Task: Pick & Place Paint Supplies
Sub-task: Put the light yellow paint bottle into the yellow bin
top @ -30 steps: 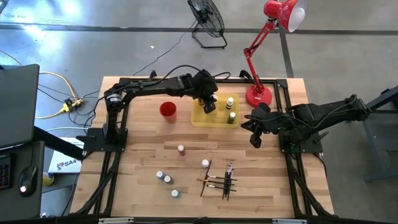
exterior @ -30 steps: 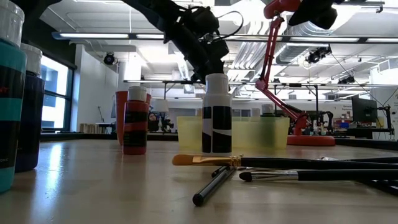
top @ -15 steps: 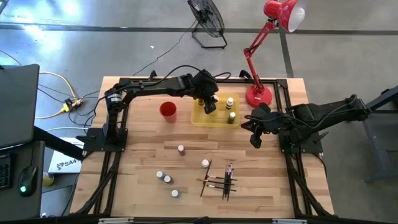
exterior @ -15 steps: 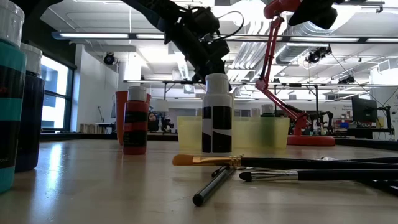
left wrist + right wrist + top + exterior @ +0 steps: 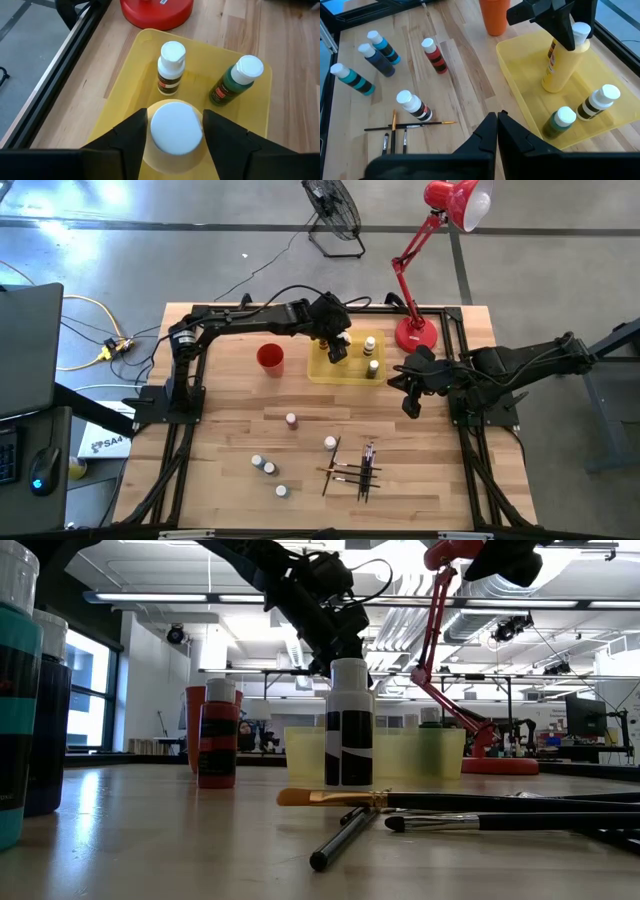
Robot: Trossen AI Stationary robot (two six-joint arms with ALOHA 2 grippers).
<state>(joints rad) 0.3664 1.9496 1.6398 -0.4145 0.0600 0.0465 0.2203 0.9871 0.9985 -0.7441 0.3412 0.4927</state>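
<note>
A flat yellow tray (image 5: 328,370) lies at the table's far middle. In it stands a tall yellow bottle (image 5: 560,65) with a white cap (image 5: 175,132). My left gripper (image 5: 175,125) is over the tray, open, one finger on either side of that cap with a narrow gap on each side. A striped bottle (image 5: 171,67) and a green bottle (image 5: 235,85) also stand in the tray. Several small bottles (image 5: 269,468) and dark-handled paintbrushes (image 5: 355,470) are on the near half of the table. My right gripper (image 5: 410,405) hangs shut above the table, right of the tray.
A red cup (image 5: 270,357) stands left of the tray and a red lamp's base (image 5: 415,333) beside its far right corner. A red bottle (image 5: 434,56) stands mid-table, a black-and-white one (image 5: 415,106) by the brushes. Bare wood lies between the tray and these.
</note>
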